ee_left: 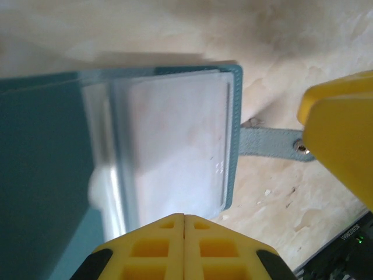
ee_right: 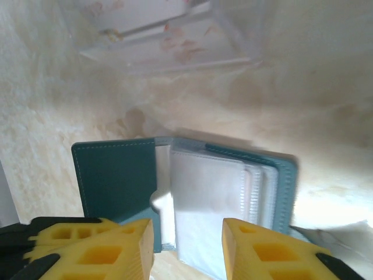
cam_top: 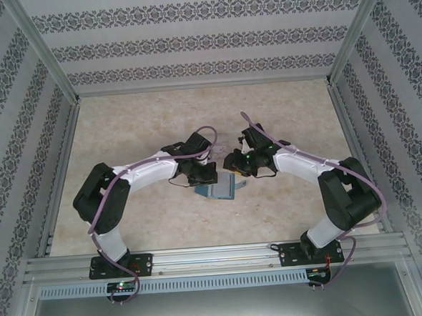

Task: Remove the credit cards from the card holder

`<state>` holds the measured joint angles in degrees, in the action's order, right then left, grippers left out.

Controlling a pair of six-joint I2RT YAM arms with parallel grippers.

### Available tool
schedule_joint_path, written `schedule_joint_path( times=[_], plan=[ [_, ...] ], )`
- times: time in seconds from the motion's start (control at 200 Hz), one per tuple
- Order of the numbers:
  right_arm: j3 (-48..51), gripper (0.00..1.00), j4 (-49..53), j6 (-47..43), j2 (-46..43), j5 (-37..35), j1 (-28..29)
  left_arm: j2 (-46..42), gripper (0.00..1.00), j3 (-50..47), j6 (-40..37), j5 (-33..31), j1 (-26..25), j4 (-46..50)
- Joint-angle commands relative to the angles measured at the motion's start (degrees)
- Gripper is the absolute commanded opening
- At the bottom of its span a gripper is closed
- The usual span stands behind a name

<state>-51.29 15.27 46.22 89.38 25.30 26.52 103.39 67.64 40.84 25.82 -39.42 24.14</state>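
The teal card holder (cam_top: 219,190) lies open like a book on the table between both grippers. Its clear inner sleeves (ee_left: 169,146) hold a pale whitish credit card with small markings. The closing tab (ee_left: 265,143) sticks out to the side. My left gripper (ee_left: 185,219) is shut, its yellow tips over the holder's near edge with nothing seen between them. My right gripper (ee_right: 187,239) is open, its fingers straddling the clear sleeves (ee_right: 215,192) of the holder (ee_right: 113,175); I cannot tell whether they touch. One right finger (ee_left: 344,122) shows by the tab.
A clear plastic tray (ee_right: 169,35) sits on the beige table (cam_top: 123,135) just beyond the holder. Aluminium frame rails (cam_top: 61,160) and patterned walls close in the table on three sides.
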Motion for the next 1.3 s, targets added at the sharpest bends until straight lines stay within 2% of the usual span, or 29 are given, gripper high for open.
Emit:
schedule_joint_path(
  times=[0.0,0.14,0.275,0.5,0.814,1.044,1.299],
  plan=[
    [2.1,0.36,1.5,0.1,-2.0,-1.3,-1.0,3.6,0.06,3.6,0.8,2.0,-1.1,-1.7],
    [2.7,0.36,1.4,0.2,-2.2,-1.0,-1.1,7.1,0.06,5.3,0.2,2.4,-1.1,-1.6],
    [2.6,0.36,0.9,0.3,-1.7,-0.1,-0.9,8.6,0.06,6.2,-1.4,0.0,-1.1,1.0],
    [0.6,0.36,1.0,-0.5,1.3,1.6,0.5,6.8,0.05,4.1,-2.7,-3.4,-0.6,3.0],
    [-2.8,0.36,1.1,-1.3,6.4,2.9,3.4,2.8,0.05,-1.1,-2.5,-4.0,1.5,1.7],
    [-3.9,0.36,0.8,-1.4,8.4,3.4,4.4,2.1,0.05,-3.4,-1.3,-1.5,2.5,-1.5],
    [-3.1,0.38,0.2,-0.4,9.3,3.6,5.2,1.4,0.04,-8.6,3.1,5.1,4.7,-10.7]
  ],
)
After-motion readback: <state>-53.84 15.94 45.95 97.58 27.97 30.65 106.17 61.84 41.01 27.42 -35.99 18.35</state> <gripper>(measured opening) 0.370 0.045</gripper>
